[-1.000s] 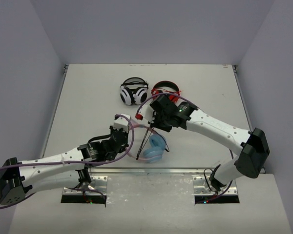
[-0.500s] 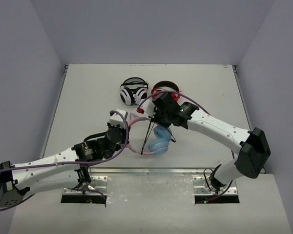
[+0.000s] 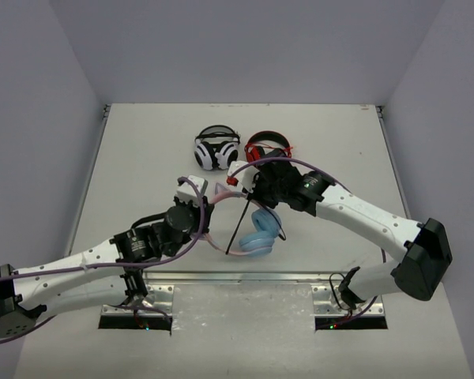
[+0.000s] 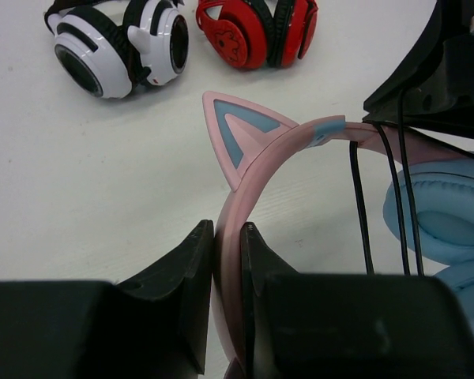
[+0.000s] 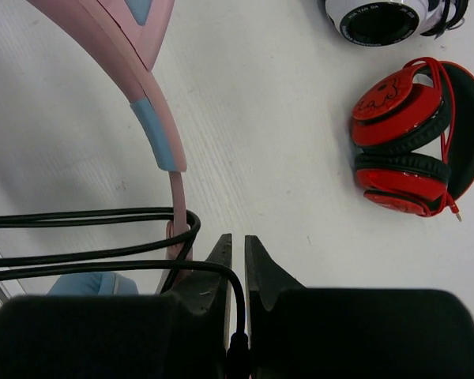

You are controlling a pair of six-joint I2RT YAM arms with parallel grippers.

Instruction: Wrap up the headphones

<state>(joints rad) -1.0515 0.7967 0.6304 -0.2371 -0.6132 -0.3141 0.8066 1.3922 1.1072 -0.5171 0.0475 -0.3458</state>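
Wrapping appears to be under way. The headphones [image 3: 253,230] are held up between the two arms near the middle of the surface [image 4: 103,166], and their light blue ear cups [image 4: 442,213] point toward the near edge. Whether the cups touch the surface cannot be told. The pink headband [image 4: 300,136] is pinched by the left fingers [image 4: 204,246], just below one cat ear [image 4: 237,130]. These fingers are pressed against either side of the band. The black cable [image 5: 103,213] is pinched by the right fingers [image 5: 219,260], which are drawn almost together on it close to what looks like its plug end. Several strands of the cable are already laid over the band beside the nearest ear cup. The white-and-black headphones [image 4: 114,43] and the red-and-black headphones [image 4: 257,31] lie farther back on the surface, well apart from the work.

For the step to be done well, the band should be kept steady by the left fingers, so the turns land side by side rather than sliding toward the cat ear. Light, even tension should be held on the cable. If it is too slack the loops are likely to drop off the thin band, and if it is too tight the band may be twisted out of the pinch. Each pass should be carried fully round the band and well clear of the ear cup. The path of the right arm should be kept short of the red-and-black pair, which lies close behind it.
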